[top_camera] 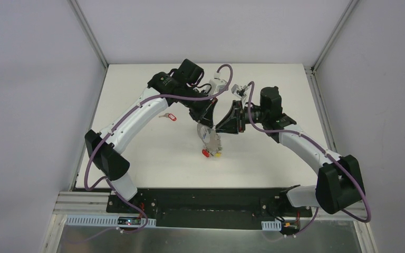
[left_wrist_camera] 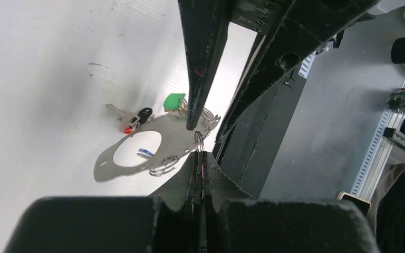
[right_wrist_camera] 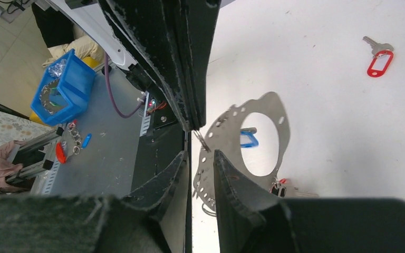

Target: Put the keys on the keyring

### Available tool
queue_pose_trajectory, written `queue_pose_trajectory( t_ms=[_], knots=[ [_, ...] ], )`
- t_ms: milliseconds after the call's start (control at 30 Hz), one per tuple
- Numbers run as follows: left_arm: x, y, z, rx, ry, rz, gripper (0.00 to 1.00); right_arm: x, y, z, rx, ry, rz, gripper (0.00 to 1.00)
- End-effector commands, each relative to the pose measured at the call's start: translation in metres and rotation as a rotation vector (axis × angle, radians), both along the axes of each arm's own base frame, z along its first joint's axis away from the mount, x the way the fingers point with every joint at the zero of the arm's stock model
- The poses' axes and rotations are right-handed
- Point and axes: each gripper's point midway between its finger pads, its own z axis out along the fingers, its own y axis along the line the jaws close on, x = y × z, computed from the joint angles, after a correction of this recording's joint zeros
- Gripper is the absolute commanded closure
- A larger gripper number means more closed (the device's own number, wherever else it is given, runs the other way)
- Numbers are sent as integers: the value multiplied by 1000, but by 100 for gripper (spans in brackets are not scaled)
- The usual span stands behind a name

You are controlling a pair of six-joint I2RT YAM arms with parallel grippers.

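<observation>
Both tools meet at the keyring (left_wrist_camera: 176, 137), a flat grey plate with a wide hole, tilted over the worktop (top_camera: 153, 158).
The left tool (left_wrist_camera: 200, 154) is clamped tight on a thin wire loop (left_wrist_camera: 198, 140) at the keyring's rim. The right tool (right_wrist_camera: 200, 155) stands narrowly parted around that rim (whether it pinches, I cannot tell). A green-tagged key (left_wrist_camera: 174, 101) sits just beside the keyring, and a red-tagged key (right_wrist_camera: 379, 62) lies well apart from it.

Blue-tagged key (right_wrist_camera: 248, 138) half behind metal plate (right_wrist_camera: 274, 113); key cluster (right_wrist_camera: 290, 190) behind right pincer (right_wrist_camera: 200, 158)

No legible text, label or number anywhere.
</observation>
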Motion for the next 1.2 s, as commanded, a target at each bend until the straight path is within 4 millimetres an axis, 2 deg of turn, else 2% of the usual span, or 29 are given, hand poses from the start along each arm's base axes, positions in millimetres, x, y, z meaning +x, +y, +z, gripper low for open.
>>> queue_pose_trajectory(
  t_ms=[0, 267, 667, 867, 1033, 1167],
  knots=[
    [-11, -3, 15, -56, -6, -34, 100, 5, -4, 25, 31, -127, -1, 74],
    [-13, -3, 16, -63, -2, -41, 100, 2, -6, 29, 35, -144, 15, 73],
    [-17, -8, 17, -84, 35, -61, 100, -10, 6, 27, 39, -133, 77, 75],
    [-17, -8, 16, -84, 38, -62, 100, -14, 8, 27, 41, -130, 93, 84],
    [-17, -9, 14, -83, 39, -66, 100, -15, 8, 29, 44, -126, 96, 99],
    [-16, -8, 18, -93, 20, -75, 100, -14, 7, 31, 44, -115, 87, 100]
  ],
)
